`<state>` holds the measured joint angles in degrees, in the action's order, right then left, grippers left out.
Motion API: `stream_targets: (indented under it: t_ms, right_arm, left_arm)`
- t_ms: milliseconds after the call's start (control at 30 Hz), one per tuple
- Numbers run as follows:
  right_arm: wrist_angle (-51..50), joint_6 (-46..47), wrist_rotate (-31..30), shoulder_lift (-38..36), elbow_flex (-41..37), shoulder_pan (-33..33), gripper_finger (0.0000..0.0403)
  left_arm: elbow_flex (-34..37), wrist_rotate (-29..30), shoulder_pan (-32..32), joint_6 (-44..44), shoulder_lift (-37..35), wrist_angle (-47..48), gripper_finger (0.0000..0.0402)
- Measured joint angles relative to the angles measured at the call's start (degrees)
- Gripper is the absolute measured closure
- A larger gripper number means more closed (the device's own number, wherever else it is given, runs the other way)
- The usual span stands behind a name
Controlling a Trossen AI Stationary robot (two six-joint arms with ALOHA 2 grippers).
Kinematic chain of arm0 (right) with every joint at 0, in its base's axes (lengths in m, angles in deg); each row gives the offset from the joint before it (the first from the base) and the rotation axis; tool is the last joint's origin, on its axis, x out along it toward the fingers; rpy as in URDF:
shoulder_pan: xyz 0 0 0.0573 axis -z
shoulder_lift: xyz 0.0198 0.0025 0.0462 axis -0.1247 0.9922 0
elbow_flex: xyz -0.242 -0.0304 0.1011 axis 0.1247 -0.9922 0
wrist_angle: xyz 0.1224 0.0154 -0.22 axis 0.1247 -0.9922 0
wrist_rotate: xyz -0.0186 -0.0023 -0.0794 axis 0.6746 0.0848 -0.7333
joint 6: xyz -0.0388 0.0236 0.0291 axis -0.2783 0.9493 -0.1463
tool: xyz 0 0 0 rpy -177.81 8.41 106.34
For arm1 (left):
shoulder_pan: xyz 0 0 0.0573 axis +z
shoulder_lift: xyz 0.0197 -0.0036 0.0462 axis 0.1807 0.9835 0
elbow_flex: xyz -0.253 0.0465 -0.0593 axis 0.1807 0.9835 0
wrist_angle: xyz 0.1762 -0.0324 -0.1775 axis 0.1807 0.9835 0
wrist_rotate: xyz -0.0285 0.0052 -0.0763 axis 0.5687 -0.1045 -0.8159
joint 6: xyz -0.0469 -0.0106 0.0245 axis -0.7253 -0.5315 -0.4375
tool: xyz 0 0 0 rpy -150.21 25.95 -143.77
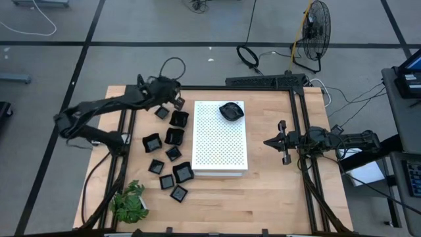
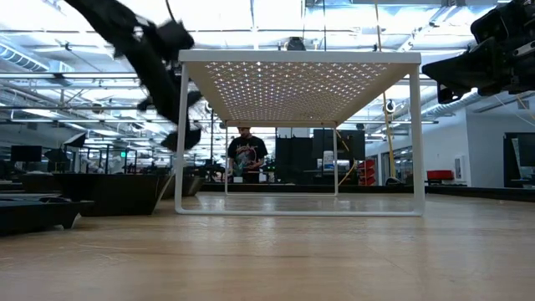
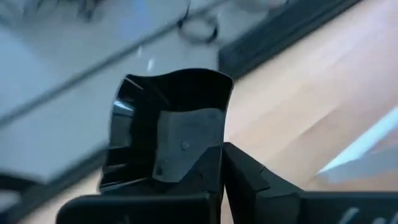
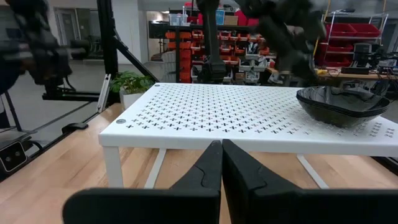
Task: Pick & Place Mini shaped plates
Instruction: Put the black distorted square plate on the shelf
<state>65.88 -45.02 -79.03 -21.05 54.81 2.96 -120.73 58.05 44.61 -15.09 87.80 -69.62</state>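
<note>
Raised near the white board's far left corner, the left end effector (image 1: 176,101) is clamped on a small glossy black square plate (image 3: 168,134). The right end effector (image 1: 268,141), fingers together, waits beside the white perforated board (image 1: 220,148).

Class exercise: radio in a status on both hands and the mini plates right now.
Left hand shut on a square black plate, raised near the white board's far-left corner. Right hand shut, empty, waiting beside the board. Nothing blocking.
</note>
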Motion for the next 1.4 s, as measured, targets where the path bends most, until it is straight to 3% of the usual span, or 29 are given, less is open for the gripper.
stream_targets:
  t_ms: [200,367,600,833,1400]
  right_arm:
    - [-0.02,0.00,0.00,0.00,0.02,0.00,0.0403]
    - [-0.01,0.00,0.00,0.00,0.00,0.00,0.0403]
    - [0.00,0.00,0.00,-0.01,0.01,0.00,0.0403]
    - [0.00,0.00,0.00,-0.01,0.00,0.00,0.0403]
    - [0.00,0.00,0.00,-0.01,0.00,0.00,0.0403]
  left_arm:
    - [0.01,0.45,-7.50,5.46,-11.46,-0.36,0.0396]
    - [0.01,0.47,-15.21,6.64,-14.73,-3.90,0.0389]
    - [0.01,0.76,-24.23,18.36,-9.68,-10.96,0.0387]
    - [0.03,0.93,-27.70,25.35,-1.53,-17.20,0.0390]
    - [0.03,0.83,-28.35,21.62,2.09,-17.68,0.0377]
